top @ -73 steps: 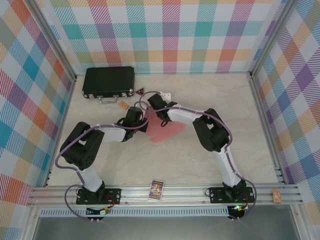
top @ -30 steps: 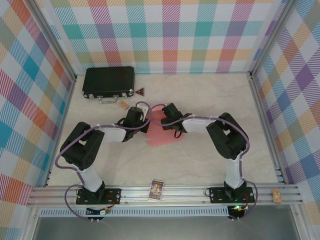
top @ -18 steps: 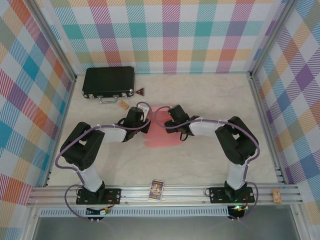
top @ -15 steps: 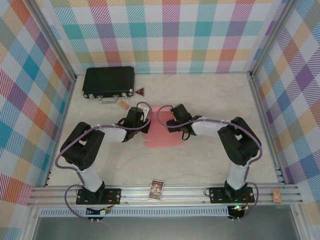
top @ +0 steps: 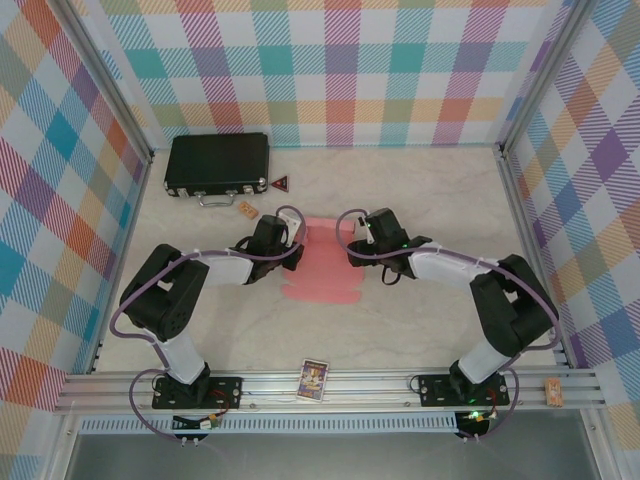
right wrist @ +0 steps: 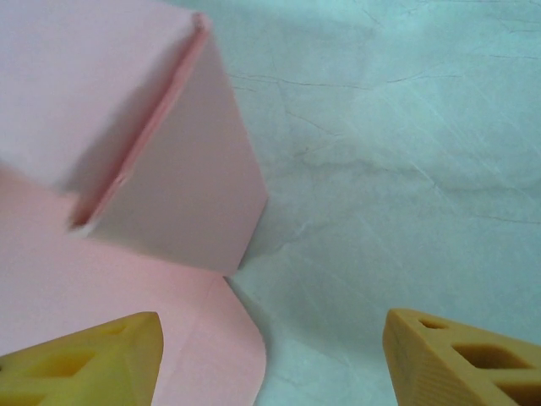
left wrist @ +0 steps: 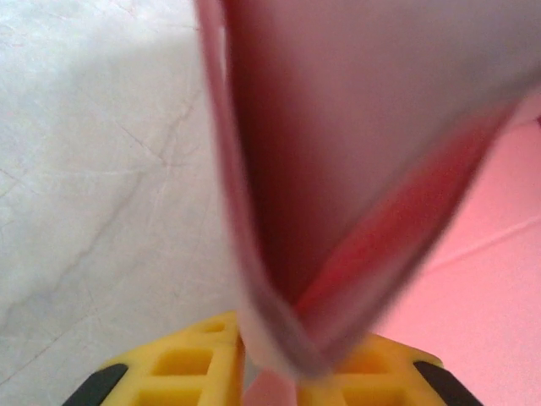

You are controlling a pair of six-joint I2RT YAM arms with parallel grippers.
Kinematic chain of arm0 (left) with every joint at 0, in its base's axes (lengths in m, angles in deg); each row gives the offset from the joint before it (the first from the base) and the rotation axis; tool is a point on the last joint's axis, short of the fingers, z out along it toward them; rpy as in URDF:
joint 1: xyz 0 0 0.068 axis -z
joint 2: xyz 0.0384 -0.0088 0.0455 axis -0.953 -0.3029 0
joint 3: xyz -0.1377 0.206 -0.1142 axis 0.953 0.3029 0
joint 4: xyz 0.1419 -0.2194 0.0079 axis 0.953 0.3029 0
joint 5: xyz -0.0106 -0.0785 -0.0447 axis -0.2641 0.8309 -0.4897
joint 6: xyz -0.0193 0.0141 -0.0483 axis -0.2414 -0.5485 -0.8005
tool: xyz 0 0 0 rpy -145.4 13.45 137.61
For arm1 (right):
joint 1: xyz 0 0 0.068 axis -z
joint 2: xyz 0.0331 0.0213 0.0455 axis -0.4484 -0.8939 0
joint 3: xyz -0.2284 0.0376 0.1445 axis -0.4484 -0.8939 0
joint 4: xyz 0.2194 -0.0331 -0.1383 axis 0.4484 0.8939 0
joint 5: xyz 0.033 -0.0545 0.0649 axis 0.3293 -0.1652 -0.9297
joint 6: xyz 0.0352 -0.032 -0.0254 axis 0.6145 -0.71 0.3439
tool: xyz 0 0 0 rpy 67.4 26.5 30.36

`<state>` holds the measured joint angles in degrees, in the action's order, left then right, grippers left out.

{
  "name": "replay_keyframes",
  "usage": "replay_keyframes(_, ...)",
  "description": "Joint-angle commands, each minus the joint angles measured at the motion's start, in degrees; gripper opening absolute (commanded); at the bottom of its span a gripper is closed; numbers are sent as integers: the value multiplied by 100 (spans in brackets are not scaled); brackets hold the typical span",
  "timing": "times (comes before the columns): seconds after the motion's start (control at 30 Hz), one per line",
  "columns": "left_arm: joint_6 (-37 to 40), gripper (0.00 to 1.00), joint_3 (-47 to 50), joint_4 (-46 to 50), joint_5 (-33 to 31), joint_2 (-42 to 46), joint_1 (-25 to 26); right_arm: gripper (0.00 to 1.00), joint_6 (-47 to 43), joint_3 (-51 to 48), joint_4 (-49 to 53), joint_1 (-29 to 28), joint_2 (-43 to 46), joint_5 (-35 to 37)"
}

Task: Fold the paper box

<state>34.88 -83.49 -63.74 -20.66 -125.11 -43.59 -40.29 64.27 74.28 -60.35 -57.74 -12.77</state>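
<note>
One paper box (top: 322, 268) lies between left claw (left wrist: 287, 359) and right claw (right wrist: 272, 328).

We find the paper box (top: 325, 262) mid-table between the two grippers: the left gripper (top: 296, 250) at its left edge, a raised flap between its fingers (left wrist: 177, 372), the right gripper (top: 352, 243) just beside its right edge. At the far left lies a hard case (top: 217, 161), a small triangle (top: 281, 182) just right of it (apart, not touching). A card (top: 314, 379) rests on the near rail (top: 380, 385), between the arm bases (top: 197, 388)
</note>
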Motion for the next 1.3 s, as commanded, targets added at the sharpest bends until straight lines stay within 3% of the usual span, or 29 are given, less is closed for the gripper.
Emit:
replay_keyframes(0.0,137,25,98,278,169,337,76,70,210,-136,406,23,294,-304)
replay_keyframes(0.37,140,29,64,701,164,624,75,68,699,-568,998,23,973,-899)
replay_keyframes(0.6,64,31,295,740,258,998,80,64,1604,-938,1249,13,1251,-1569)
replay_keyframes(0.93,-552,34,734,991,156,1687,76,58,2582,-1180,1204,-89,1087,-1944)
replay_keyframes(1.27,-1187,33,1002,948,122,1610,76,51,3022,-1288,756,-258,713,-2030)
